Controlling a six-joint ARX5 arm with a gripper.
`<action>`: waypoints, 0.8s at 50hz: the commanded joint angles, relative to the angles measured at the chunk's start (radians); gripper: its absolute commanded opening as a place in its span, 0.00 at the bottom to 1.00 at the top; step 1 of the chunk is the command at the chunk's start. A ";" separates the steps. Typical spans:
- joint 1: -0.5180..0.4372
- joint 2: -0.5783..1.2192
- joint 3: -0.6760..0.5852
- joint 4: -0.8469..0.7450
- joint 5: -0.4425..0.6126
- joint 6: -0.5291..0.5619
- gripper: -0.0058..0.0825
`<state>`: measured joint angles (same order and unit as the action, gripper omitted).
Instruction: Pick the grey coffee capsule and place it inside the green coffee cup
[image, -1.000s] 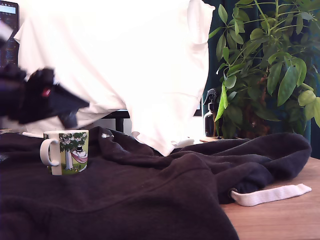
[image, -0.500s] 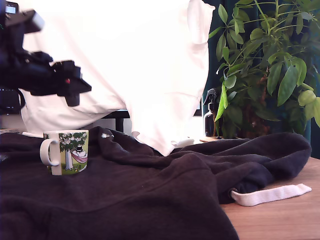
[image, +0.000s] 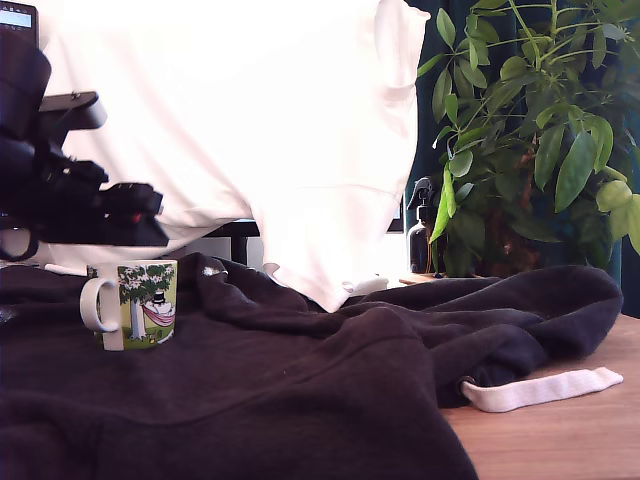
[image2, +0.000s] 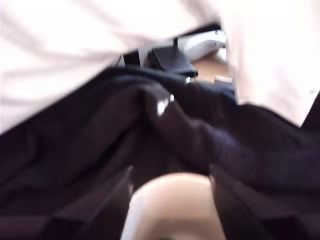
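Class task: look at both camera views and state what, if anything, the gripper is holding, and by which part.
The green picture mug with a white handle shows between the fingers of the black gripper above it; the views cannot confirm a hold, and no grey capsule is visible.

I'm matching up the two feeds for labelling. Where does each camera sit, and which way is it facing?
Exterior view: low at table height, facing across the dark garment toward the white cloth and plant; arm and gripper at its left.
Wrist view: on the arm, looking down over the green coffee cup; fingers frame it.
Shared: cup, garment, white cloth.
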<state>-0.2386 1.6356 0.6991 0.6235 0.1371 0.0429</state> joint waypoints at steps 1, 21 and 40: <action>0.000 -0.031 0.005 0.002 0.001 -0.015 0.96; 0.064 -0.311 0.005 -0.268 -0.008 -0.010 0.01; 0.176 -0.616 0.005 -0.497 0.101 -0.073 0.04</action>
<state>-0.0681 1.0313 0.7040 0.1390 0.2272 -0.0212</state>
